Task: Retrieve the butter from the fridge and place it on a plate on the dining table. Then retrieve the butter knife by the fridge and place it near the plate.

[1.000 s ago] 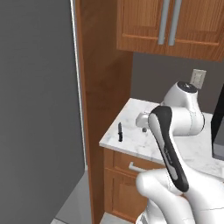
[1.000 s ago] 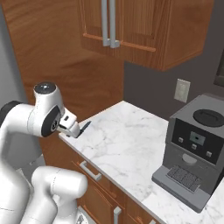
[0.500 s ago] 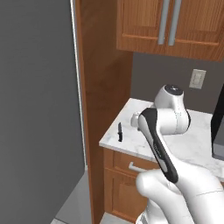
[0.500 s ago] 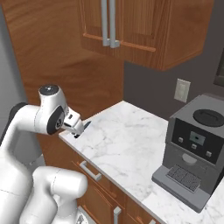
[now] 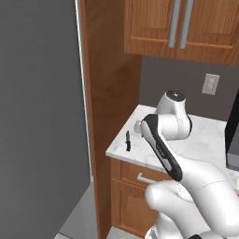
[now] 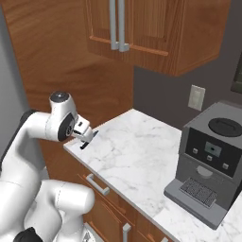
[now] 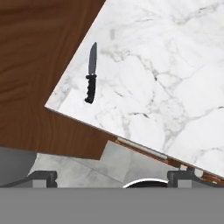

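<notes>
Hand view: the end effector (image 7: 112,177) is standing wide open and holding nothing, its two dark fingertips (image 7: 41,177) spread far apart at the bottom edge, with bare floor and the desk's front edge lying between them. Beyond the tips, the knife (image 7: 91,73) is lying flat on the white marble desk (image 7: 166,83), close to the desk's corner and just beside the edge that is meeting the brown wooden panel (image 7: 35,65). Its dark handle is pointing toward the desk's front edge and its blade away from it. The end effector is hanging above the desk's front edge, well apart from the knife and not touching it.

In the left base view the arm is rising in front of the desk (image 5: 205,135), and the knife (image 5: 128,140) is lying left of the arm, near the desk's front left corner, beside the tall wooden panel (image 5: 109,93). The grey fridge (image 5: 39,116) is standing on the far side of that panel from the knife.

In the right base view the end effector (image 6: 86,138) is hovering over the desk's left corner (image 6: 137,151). Farther along the desk from the knife's corner, a coffee machine (image 6: 210,163) is sitting, and behind it a wall outlet (image 6: 195,97) is showing. Wooden cabinets (image 6: 142,28) are hanging above the desk.
</notes>
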### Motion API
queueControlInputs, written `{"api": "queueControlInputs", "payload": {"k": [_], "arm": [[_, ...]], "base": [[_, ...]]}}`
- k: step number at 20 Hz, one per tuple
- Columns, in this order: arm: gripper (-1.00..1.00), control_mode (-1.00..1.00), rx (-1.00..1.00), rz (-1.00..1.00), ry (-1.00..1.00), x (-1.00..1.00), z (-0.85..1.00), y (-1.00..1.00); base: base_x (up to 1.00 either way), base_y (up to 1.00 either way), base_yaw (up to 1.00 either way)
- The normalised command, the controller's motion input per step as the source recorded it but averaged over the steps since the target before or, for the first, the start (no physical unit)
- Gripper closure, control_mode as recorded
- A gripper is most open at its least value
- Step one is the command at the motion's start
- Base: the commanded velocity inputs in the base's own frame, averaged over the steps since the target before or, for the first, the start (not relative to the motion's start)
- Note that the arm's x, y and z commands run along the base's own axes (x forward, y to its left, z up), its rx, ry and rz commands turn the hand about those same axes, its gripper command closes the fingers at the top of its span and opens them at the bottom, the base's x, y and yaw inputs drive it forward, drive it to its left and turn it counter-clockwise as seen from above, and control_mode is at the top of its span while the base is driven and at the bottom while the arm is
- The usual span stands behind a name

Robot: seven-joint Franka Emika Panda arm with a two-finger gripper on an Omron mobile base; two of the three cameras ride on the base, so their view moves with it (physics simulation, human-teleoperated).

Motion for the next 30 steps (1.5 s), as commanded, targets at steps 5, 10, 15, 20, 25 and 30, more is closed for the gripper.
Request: {"api": "queueControlInputs", "payload": {"k": [5,10,15,20,25,30], "arm": [[-1.00,-1.00,0.00,0.00,0.00,0.34,-0.33,0.02],[-1.00,-1.00,0.00,0.00,0.00,0.29,-0.29,0.00],[-1.00,-1.00,0.00,0.00,0.00,0.22,-0.29,0.06],[-1.00,-1.00,-0.01,0.00,0.00,0.18,-0.30,0.09],[-1.00,-1.00,-0.02,0.00,0.00,0.14,-0.26,0.04],[-1.00,-1.00,-0.01,0.00,0.00,0.16,-0.23,0.03]], "base": [[0.00,0.00,0.00],[0.00,0.00,0.00],[0.00,0.00,0.00],[0.00,0.00,0.00],[0.00,0.00,0.00],[0.00,0.00,0.00]]}}
